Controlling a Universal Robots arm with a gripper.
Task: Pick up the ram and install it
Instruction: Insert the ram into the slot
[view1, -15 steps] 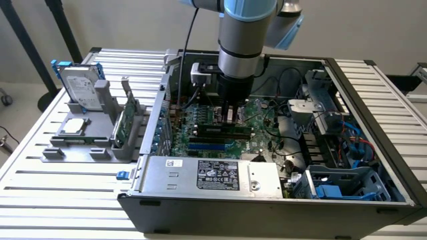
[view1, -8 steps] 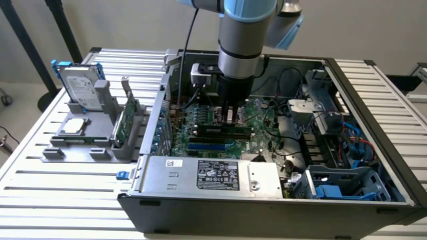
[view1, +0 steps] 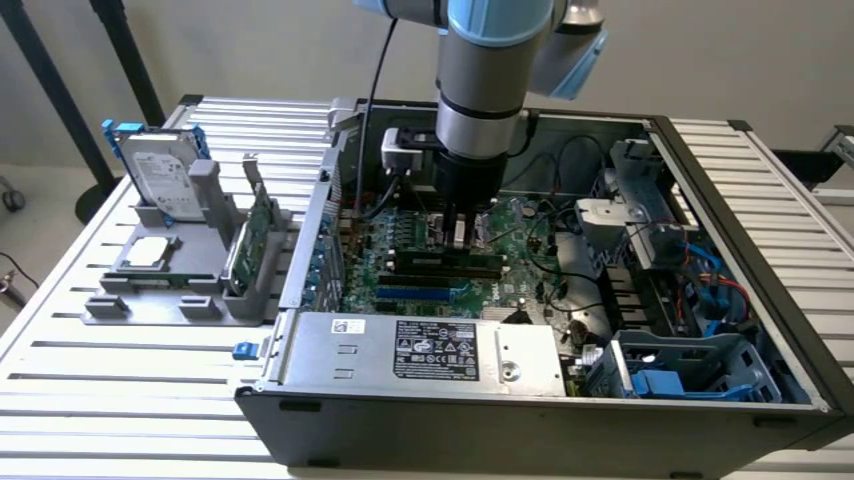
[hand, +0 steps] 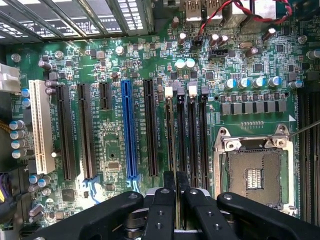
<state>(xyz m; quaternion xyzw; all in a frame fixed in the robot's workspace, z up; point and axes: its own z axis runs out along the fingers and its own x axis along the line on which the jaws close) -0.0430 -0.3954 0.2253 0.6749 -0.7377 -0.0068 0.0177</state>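
Nearest the wrist camera, your gripper (hand: 176, 197) has its two black fingers (hand: 161, 210) drawn in narrow, pinching the ram (hand: 173, 150) edge-on, so it reads as a thin dark strip running up from the fingertips. In the wrist view the stick lies over the memory slots (hand: 192, 135), just beside the empty processor socket (hand: 255, 172) on the motherboard (hand: 107, 135). In the exterior view the gripper (view1: 461, 222) sits low inside the open computer case (view1: 747, 260), directly above the board.

To seat the ram well, I judge you should keep the stick parallel to its slot and square to the board, with both ends going down together. Check that the white latches (hand: 169, 91) at the slot end stand open. Press straight down; a tilt would likely jam one end. The long blue slot (hand: 129, 132) and the black ones beside it are for expansion cards, not for this.
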